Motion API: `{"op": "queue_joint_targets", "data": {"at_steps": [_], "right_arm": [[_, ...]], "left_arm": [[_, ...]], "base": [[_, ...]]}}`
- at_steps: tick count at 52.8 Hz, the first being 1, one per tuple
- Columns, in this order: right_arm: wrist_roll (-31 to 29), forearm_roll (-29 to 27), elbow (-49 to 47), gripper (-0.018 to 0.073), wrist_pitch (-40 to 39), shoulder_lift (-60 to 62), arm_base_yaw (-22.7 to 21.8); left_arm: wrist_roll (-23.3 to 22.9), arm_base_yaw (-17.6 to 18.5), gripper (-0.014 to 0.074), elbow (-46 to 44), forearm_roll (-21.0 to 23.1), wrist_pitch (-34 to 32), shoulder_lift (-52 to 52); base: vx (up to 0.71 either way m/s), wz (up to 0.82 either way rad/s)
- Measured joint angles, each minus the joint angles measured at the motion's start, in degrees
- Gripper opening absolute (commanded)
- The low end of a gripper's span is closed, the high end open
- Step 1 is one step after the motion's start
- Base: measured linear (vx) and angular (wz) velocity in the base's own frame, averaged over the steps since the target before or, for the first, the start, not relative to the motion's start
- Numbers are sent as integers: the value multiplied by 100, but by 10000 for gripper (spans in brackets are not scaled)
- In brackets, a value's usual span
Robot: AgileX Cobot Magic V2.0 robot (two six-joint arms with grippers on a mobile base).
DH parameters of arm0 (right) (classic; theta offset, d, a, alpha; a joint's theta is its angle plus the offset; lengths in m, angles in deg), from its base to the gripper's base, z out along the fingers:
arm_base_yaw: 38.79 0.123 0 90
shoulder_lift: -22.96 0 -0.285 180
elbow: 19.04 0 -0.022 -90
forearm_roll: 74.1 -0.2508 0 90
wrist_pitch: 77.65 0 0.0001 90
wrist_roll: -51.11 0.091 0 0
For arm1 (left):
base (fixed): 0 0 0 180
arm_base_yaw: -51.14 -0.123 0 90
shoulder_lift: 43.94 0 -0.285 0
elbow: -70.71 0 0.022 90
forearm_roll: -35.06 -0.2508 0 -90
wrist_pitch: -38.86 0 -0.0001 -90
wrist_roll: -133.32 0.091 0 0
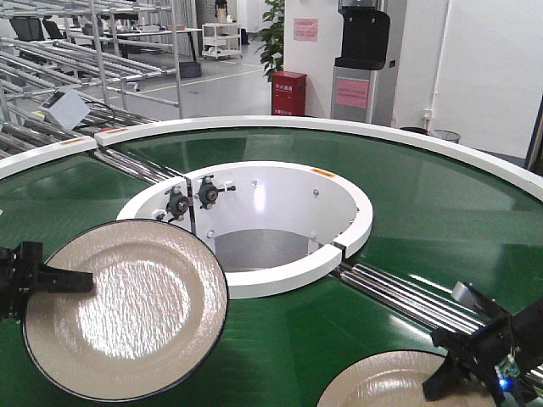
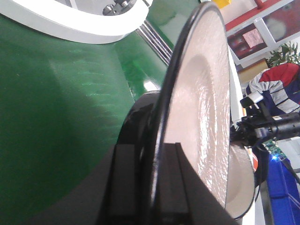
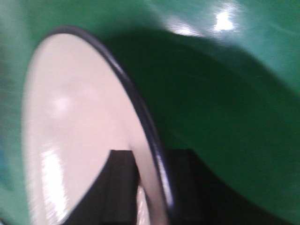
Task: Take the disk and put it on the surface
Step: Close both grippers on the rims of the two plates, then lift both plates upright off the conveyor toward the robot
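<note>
Two disks show, both cream plates with a dark rim. The left disk point(image 1: 127, 309) point(image 2: 201, 103) hangs tilted above the green belt, and in the front view its edge overlaps the white inner ring. My left gripper point(image 1: 81, 281) point(image 2: 152, 183) is shut on its left rim, one finger on each face. The right disk point(image 1: 382, 386) point(image 3: 70, 122) lies low at the bottom edge of the front view. My right gripper point(image 1: 450, 373) point(image 3: 152, 187) is shut on its right rim. The surface is in view.
The glossy green conveyor belt point(image 1: 424, 212) runs in a ring around a white inner ring point(image 1: 280, 271) with a grey well inside. Metal rollers point(image 1: 407, 297) cross the belt on the right and at the back left. Racks, a red box and a dispenser stand behind.
</note>
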Motion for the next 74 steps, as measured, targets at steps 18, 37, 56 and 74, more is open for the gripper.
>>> {"op": "queue_joint_targets", "data": {"at_steps": [18, 37, 56, 74], "right_arm": [[-63, -866, 60, -9, -24, 1308, -281], [-75, -1317, 60, -9, 207, 2468, -297], [-125, -1369, 363, -9, 164, 3337, -291], [-298, -1336, 895, -9, -235, 3910, -291]], "left_arm": [[-608, 0, -10, 0, -5, 208, 0], [-731, 6, -8, 781, -213, 128, -1062], [-903, 64, -8, 1125, -595, -3, -2376], [-907, 81, -8, 1125, -608, -23, -2599]], "base": [[0, 0], [0, 0], [0, 0], [0, 0]]}}
